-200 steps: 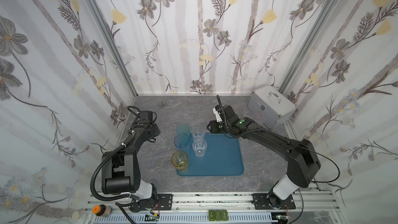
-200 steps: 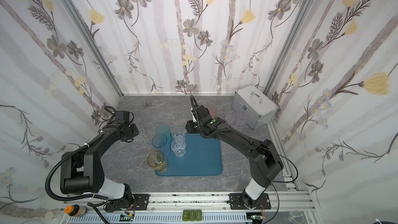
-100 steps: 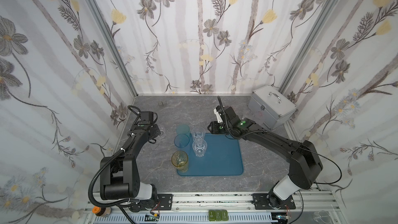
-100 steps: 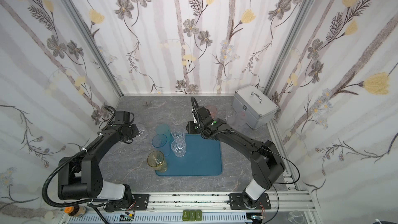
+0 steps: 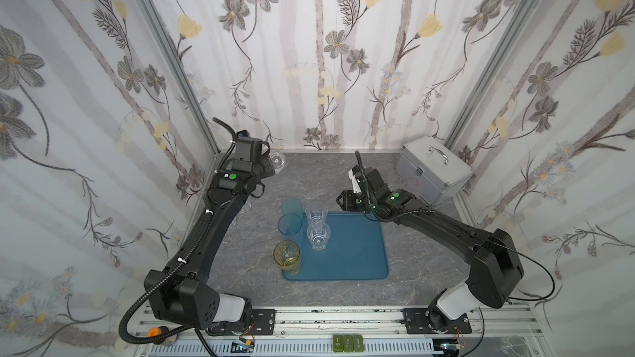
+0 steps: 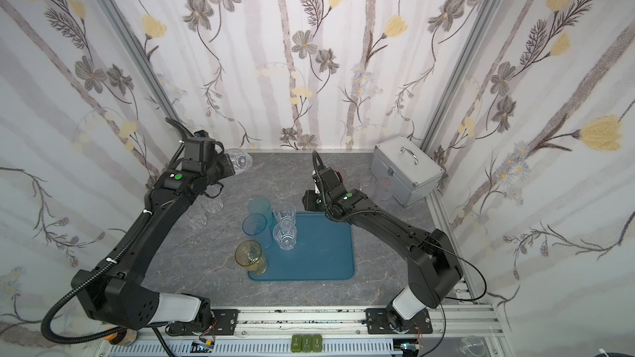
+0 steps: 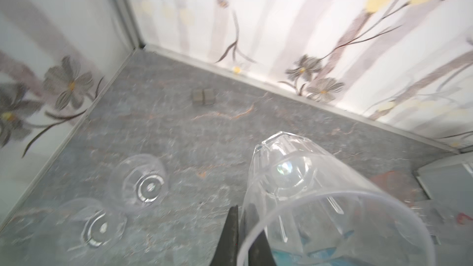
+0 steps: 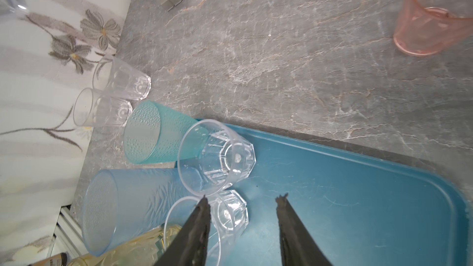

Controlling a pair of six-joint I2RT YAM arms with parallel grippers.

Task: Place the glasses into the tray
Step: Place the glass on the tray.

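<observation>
My left gripper [image 7: 242, 209] is shut on the rim of a clear faceted glass [image 7: 307, 188], one finger inside and one outside. It holds the glass [image 5: 277, 161] tilted in the air near the back left corner. The teal tray [image 5: 354, 252] lies mid-table. Two clear glasses [image 5: 316, 212] [image 5: 318, 235] stand on its left part. A light blue [image 5: 290, 226], a teal [image 5: 291, 206] and an amber glass [image 5: 287, 255] stand along its left edge. My right gripper [image 8: 243, 198] hangs open over the tray's back part, holding nothing.
Two clear glasses [image 6: 214, 205] [image 6: 196, 219] stand on the table under my left arm. A pink glass [image 8: 430, 29] stands behind the tray. The silver case [image 5: 434, 170] sits at the back right, with glasses [image 6: 378, 187] in front of it.
My left gripper has shut on a clear glass and lifted it up and toward the back wall. The right arm has stayed where it was.
</observation>
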